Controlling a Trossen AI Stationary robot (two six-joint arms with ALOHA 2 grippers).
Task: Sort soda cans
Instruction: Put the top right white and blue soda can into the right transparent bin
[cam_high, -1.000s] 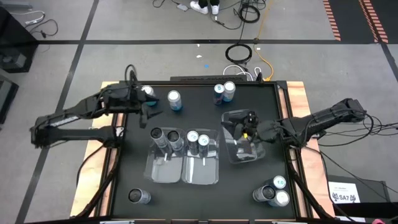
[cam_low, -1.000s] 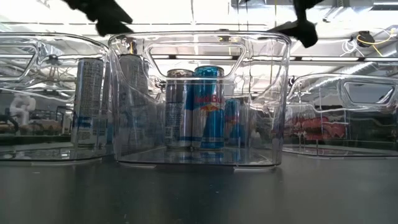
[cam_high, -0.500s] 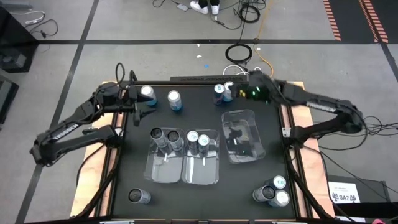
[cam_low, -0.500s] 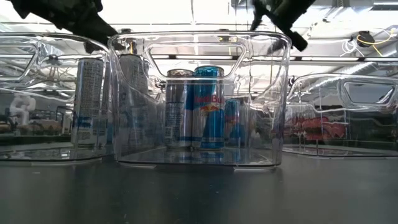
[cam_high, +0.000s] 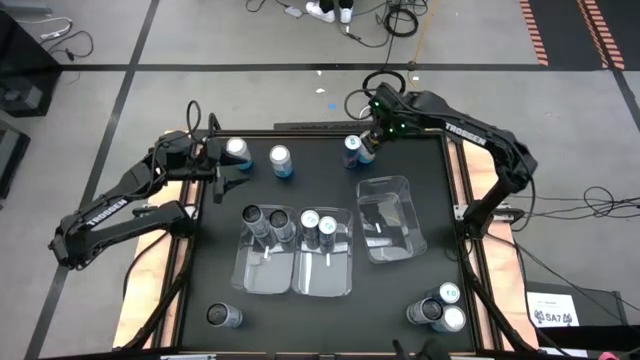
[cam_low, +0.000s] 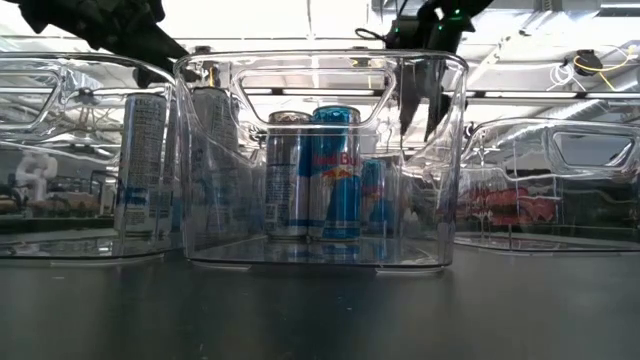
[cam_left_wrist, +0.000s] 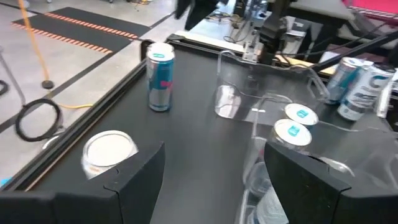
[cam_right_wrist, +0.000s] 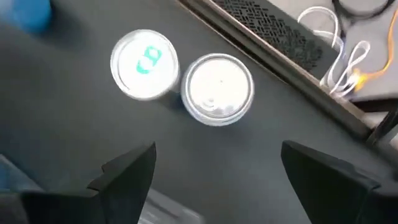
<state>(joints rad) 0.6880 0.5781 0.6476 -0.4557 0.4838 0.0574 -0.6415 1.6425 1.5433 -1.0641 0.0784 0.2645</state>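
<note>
**Operator:** What had changed since the earlier frames?

**Technician:** The right gripper (cam_high: 368, 137) had left the clear bin (cam_high: 392, 232) on the right and swung to the table's far edge, over a pair of cans: a blue-tabbed can (cam_right_wrist: 144, 65) touching a plain silver can (cam_right_wrist: 217, 89). The left gripper (cam_high: 222, 165) had barely moved, near a silver-topped can (cam_left_wrist: 111, 151) at the far left.

**Operator:** What was the risk?

**Technician:** Probably the touching pair. A finger descending between them could have tipped the neighbour.

**Operator:** Tool state?

**Technician:** The right fingers (cam_right_wrist: 127, 169) were spread wide, empty, touching nothing. The left gripper was partly open and empty. Four cans stood in the two middle bins (cam_high: 300, 277); others remained loose at the near corners.
</note>
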